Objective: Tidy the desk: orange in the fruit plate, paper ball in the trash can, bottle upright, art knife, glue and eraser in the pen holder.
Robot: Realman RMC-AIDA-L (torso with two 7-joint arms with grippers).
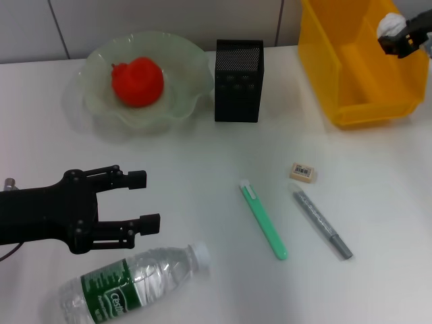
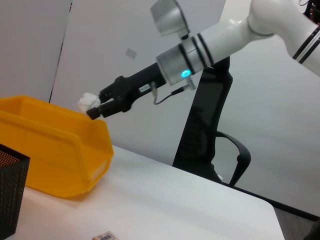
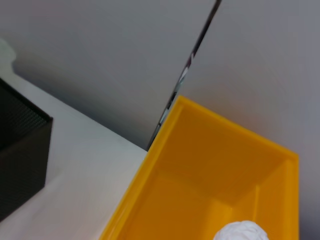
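The table (image 1: 202,155) carried it all. Up at two o'clock the yellow trash can (image 1: 358,67) sat under the right pincer (image 1: 399,39), which was clamped on the paper ball (image 1: 389,25) and held it over the can's open top, so a release looked set to drop it inside. At eleven o'clock the plate (image 1: 182,101) already cupped the orange (image 1: 138,82). The pen holder (image 1: 238,79) stood at twelve, unfilled as far as could be seen. The bottle (image 1: 131,280) lay on its side at seven o'clock. Just above it the left pincer (image 1: 143,201) hovered wide open and empty, pointing level past it. The green knife (image 1: 263,219), the grey glue stick (image 1: 322,223) and the eraser (image 1: 303,171) lay around five o'clock.
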